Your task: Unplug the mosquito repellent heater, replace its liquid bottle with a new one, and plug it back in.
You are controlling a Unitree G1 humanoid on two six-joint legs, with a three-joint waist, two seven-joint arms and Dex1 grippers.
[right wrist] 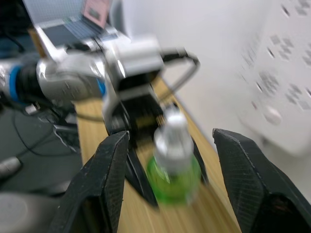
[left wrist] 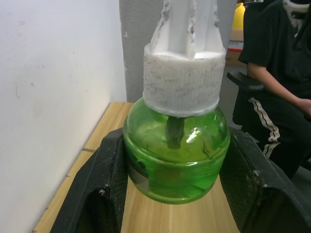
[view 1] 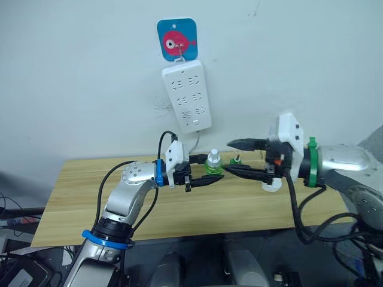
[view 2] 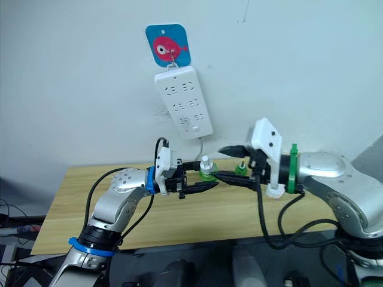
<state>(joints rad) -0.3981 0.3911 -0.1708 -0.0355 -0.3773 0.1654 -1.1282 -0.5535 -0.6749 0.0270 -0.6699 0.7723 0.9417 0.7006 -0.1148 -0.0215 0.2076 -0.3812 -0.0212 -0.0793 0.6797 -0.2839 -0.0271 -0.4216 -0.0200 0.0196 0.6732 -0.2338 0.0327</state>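
A: Report the left side of the scene first.

B: The left gripper [view 1: 206, 169] reaches toward 3 o'clock over the wooden table [view 1: 78, 197], a pale, straight-grained board. Its two black fingers [left wrist: 104, 194] are clamped on the green bottle [view 1: 212, 162], one against each flank. The bottle body is round, translucent green plastic with liquid inside; a white, rough-textured cylindrical cap [left wrist: 183, 82] tops it and a dark wick runs down from the cap.

A: And above, at 12 o'clock?

B: A long white glossy power strip [view 1: 187, 98] hangs upright on the wall from a hook on a blue square plaque [view 1: 177, 38] printed with a red fish. Its cord drops toward the table.

A: Continue to the right.

B: A second, similar green bottle with a bare dark wick [view 1: 236, 159] stands just beside the first, at its 3 o'clock. The right gripper [view 1: 236, 156] points toward 9 o'clock, its fingers spread wide and holding nothing, with the first bottle in front of the gap.

A: Location of the mosquito repellent heater?

B: A white rounded plastic piece [view 1: 270, 185] rests on the table below the right wrist; it is mostly hidden, so its identity cannot be confirmed. In the left wrist view, a person in dark clothing [left wrist: 277, 97] sits beyond the table.
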